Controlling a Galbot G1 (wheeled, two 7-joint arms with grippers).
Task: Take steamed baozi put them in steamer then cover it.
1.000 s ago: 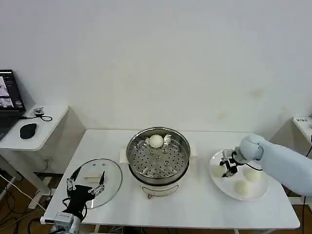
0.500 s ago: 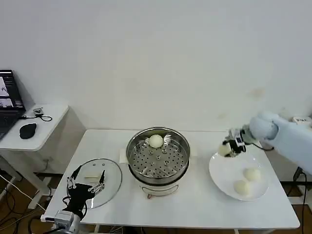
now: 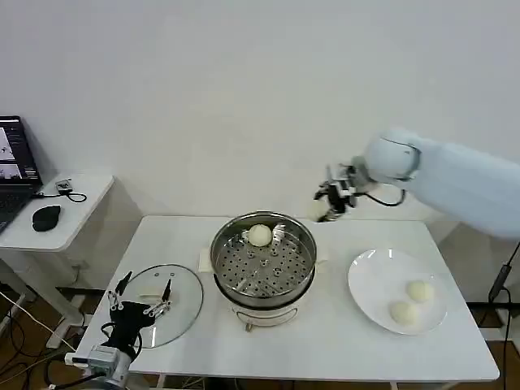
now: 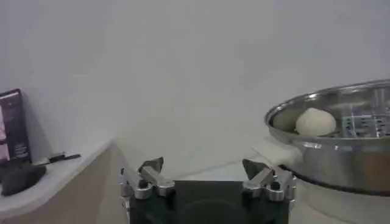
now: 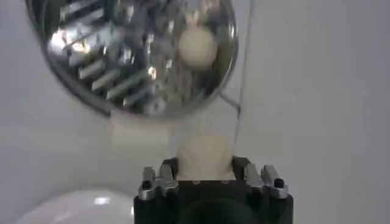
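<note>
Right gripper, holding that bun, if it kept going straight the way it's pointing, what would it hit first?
Most likely the steamer. The right gripper holds a bun and aims at the pot's open top, where one bun already sits. Depth is hard to judge.

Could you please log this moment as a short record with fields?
right gripper: raised beside the steamer's far right rim, shut on a bun
left gripper: low at the table's near left, over the glass lid, fingers open
steamer: uncovered, one bun on the tray at the far side
plate: two buns, and, on its near right part
lid: flat on the table left of the steamer
</note>
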